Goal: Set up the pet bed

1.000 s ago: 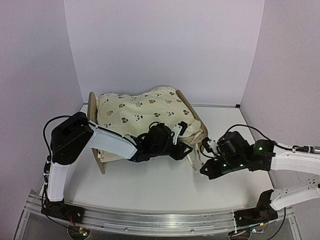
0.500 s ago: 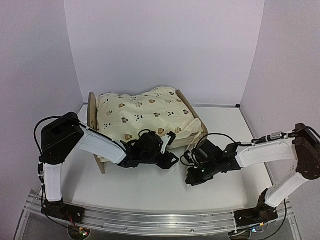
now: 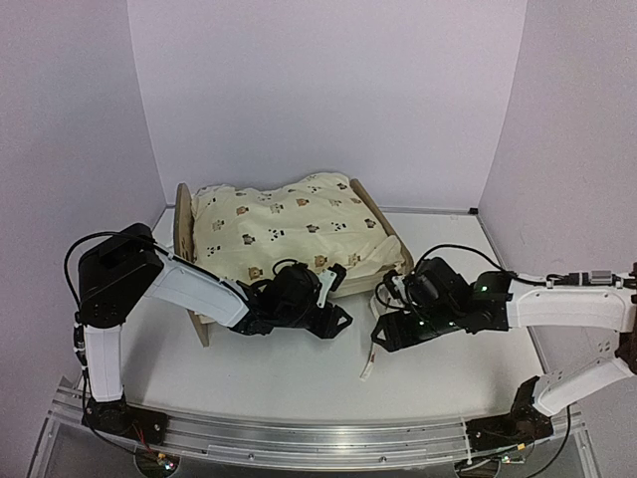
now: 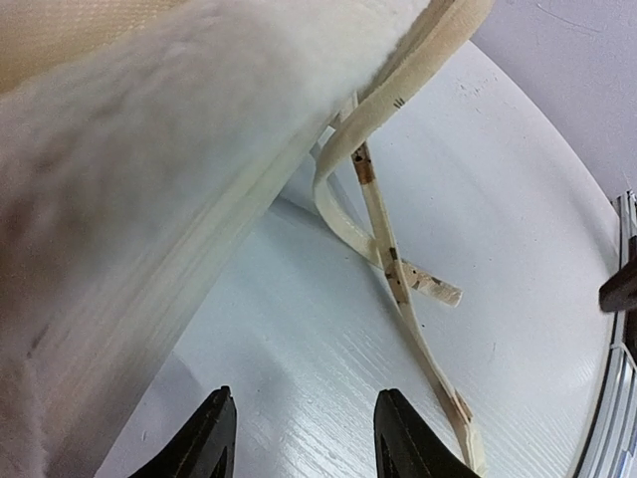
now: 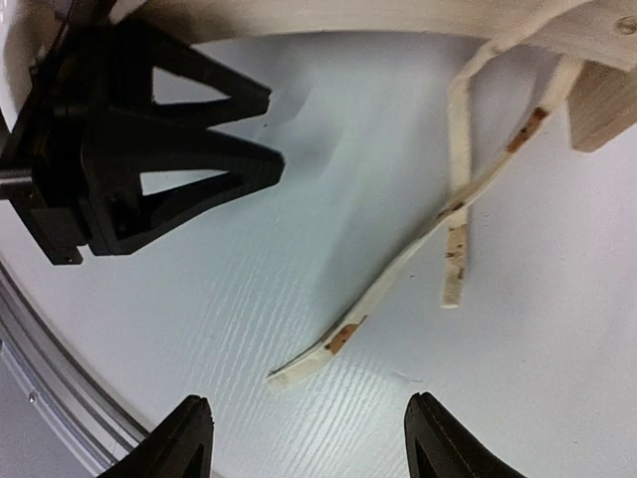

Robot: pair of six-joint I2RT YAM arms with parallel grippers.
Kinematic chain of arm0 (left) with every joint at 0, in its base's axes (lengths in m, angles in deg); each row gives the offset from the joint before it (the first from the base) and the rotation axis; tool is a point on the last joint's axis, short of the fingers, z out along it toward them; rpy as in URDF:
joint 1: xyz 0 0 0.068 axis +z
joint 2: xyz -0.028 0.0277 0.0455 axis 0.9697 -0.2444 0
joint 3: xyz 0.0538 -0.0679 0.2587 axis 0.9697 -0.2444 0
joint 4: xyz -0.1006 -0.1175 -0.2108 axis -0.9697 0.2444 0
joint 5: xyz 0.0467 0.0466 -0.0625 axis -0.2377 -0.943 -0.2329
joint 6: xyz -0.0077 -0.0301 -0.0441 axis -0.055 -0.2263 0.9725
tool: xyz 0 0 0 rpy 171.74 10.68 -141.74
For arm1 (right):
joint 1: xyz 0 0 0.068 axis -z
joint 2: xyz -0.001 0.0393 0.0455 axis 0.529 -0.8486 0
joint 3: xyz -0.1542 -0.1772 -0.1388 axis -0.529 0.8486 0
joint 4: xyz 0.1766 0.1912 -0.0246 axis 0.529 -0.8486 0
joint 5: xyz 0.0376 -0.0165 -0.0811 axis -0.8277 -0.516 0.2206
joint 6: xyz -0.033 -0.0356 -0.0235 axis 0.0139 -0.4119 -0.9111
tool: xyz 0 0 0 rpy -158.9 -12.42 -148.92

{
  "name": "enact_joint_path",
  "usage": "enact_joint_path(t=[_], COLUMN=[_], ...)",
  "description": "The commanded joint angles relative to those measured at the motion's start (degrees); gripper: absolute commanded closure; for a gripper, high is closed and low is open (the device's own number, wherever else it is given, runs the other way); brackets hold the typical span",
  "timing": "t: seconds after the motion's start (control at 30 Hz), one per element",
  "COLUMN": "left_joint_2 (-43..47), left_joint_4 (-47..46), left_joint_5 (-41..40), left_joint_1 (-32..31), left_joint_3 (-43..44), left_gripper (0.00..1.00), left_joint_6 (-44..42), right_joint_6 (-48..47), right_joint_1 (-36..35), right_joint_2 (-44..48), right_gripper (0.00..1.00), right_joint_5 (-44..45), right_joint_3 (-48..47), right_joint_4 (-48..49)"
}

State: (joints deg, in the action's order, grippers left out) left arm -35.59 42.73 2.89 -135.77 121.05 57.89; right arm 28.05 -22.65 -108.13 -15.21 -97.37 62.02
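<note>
So, the pet bed point(image 3: 182, 211) is parked toward the back of the worktop point(image 3: 289, 373), covered by a cream quilt point(image 3: 284, 224). Left jaws are held partly apart at its near side, gripping nothing. Right jaws are spread wide by its near right corner, over loose ties point(image 5: 398, 279), empty.

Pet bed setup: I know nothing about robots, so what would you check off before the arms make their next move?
1. Is the left hand empty: ok, fingers apart with nothing between them.
2. Is the right hand empty: ok, open above the table.
3. Is the quilt on the pet bed: ok, draped across the frame.
4. Are the ties tidy: not ok, two cream ties trail loose on the table.
5. Are the hands apart from each other: ok, a gap shows between them.
</note>
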Motion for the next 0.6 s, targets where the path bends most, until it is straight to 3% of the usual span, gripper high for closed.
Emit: enact_joint_path(t=[0.0,0.23,0.57], left_joint_2=[2.8,3.9,4.2], left_joint_4=[1.0,2.1,2.0], left_joint_5=[-0.7,-2.0,-2.2], left_joint_1=[-0.9,-2.1,-3.0], left_joint_3=[1.0,1.1,0.6], left_gripper=[0.51,0.51,0.51], left_joint_6=[0.2,-0.1,0.0], right_joint_6=[-0.4,-2.2,-4.1], right_joint_1=[-0.2,-0.2,0.0], right_joint_2=[2.9,-2.6,-13.2], right_gripper=[0.33,0.45,0.51], right_joint_5=[12.2,18.5,19.5], right_joint_3=[1.8,2.9,-0.1], right_joint_4=[-5.0,-2.3,4.0])
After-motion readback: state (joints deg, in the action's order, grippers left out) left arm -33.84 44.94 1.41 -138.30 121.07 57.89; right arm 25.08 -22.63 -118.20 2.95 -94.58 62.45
